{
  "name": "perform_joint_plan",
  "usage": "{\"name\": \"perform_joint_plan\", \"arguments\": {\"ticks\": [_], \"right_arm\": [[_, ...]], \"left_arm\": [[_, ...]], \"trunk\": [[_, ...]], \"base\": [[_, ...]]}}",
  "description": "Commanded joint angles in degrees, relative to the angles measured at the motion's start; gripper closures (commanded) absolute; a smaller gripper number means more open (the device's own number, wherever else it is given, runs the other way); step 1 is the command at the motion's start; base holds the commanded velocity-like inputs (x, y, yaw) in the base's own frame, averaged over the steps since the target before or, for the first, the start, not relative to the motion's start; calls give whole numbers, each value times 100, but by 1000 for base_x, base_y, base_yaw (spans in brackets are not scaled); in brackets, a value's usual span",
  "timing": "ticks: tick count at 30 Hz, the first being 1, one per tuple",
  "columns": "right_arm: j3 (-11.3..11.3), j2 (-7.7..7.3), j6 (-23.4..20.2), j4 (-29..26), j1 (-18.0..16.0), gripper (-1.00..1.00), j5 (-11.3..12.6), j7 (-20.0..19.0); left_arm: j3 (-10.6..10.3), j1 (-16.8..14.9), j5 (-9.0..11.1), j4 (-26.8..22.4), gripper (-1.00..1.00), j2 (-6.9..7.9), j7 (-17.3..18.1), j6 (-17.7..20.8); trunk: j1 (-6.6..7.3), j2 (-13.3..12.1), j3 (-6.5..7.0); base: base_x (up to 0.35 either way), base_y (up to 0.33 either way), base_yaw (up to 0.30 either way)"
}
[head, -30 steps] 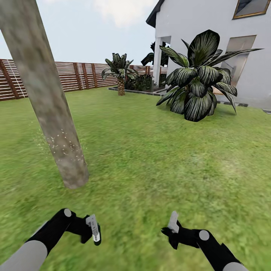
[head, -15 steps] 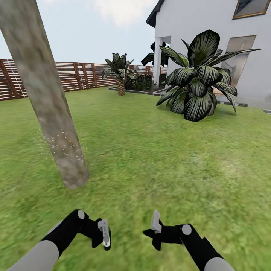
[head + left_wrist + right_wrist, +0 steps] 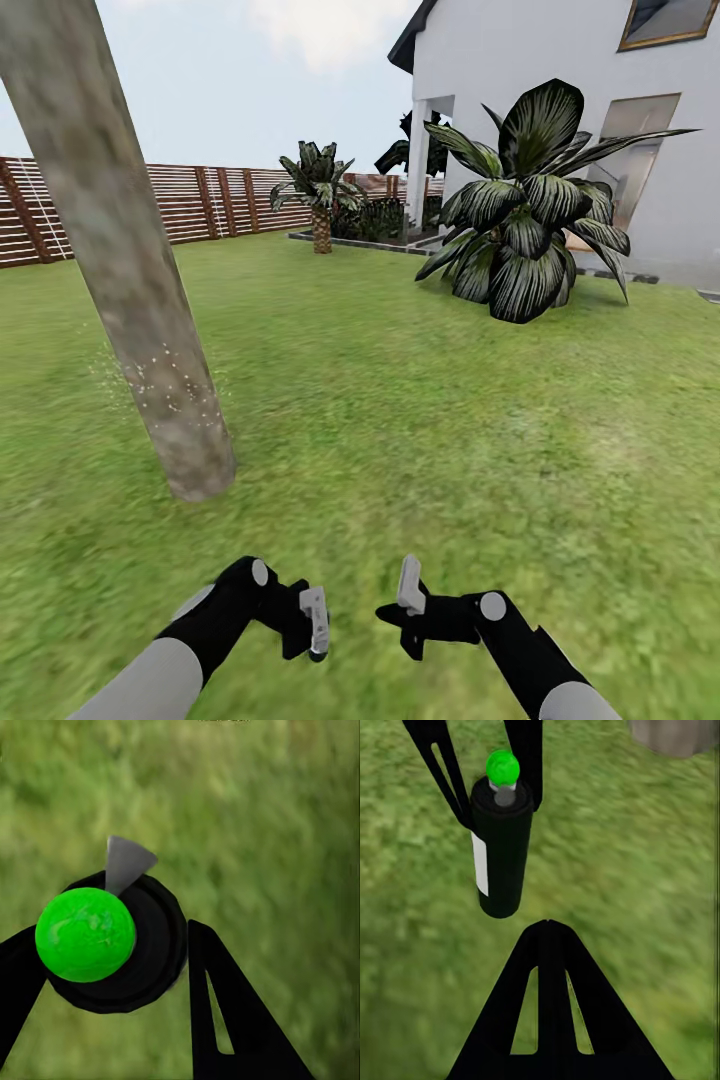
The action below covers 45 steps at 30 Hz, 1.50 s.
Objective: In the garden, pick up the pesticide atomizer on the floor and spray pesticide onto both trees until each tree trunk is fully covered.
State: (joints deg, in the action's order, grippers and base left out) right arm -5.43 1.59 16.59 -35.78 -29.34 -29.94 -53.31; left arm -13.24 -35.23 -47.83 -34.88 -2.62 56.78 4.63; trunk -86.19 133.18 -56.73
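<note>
Pesticide atomizer point(image 3: 501, 862) is seen off the ground, clamped between the two fingers of the left pincer point(image 3: 312, 628), which is closed around the upper part of the black body just under the green ball cap point(image 3: 85, 934). The can hangs upright below that grip, with its white label point(image 3: 479, 862) turned to one side and grass point(image 3: 450, 430) underneath it. The right pincer point(image 3: 547, 926) is held just beside the left one, its fingers brought together on nothing, with the can a short way ahead of its tips.

The atomizer is judged to be a rigid, smooth-walled cylinder, probably light, and likely to slip or twist if it is squeezed weakly. A hold across the round body near the top, as taken now, is judged suitable, since the cap and nozzle are left free.

The tree trunk point(image 3: 150, 330) stands ahead of the left pincer and out to its far side, well apart from the can. Pale specks are visible on its lower part, while the bark above appears bare. A closer aim at the trunk is judged to be needed before more of it can be covered.
</note>
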Motion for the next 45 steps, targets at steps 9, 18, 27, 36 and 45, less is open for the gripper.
{"name": "perform_joint_plan", "arguments": {"ticks": [9,18,27,36,45], "right_arm": [[7,8,29,-72,-2,100,-47,-4],[8,8,29,-73,-2,100,-47,-4],[7,8,29,-82,-2,100,-47,-4],[7,100,28,-96,-2,100,-53,-4],[12,131,27,-122,-2,100,-56,-4]], "left_arm": [[-4,-10,-50,-10,100,-186,-383,108],[2,7,-45,5,100,-355,-597,108],[-347,63,-19,77,100,-409,-842,108],[-355,60,2,78,100,-536,-844,108],[-353,61,28,78,100,-529,-804,34]], "trunk": [[1,2,-5],[1,2,-5],[1,2,-5],[1,2,-5],[1,2,-5]], "base": [[0,0,0],[0,0,0],[0,0,0],[0,0,0],[0,0,0]]}}
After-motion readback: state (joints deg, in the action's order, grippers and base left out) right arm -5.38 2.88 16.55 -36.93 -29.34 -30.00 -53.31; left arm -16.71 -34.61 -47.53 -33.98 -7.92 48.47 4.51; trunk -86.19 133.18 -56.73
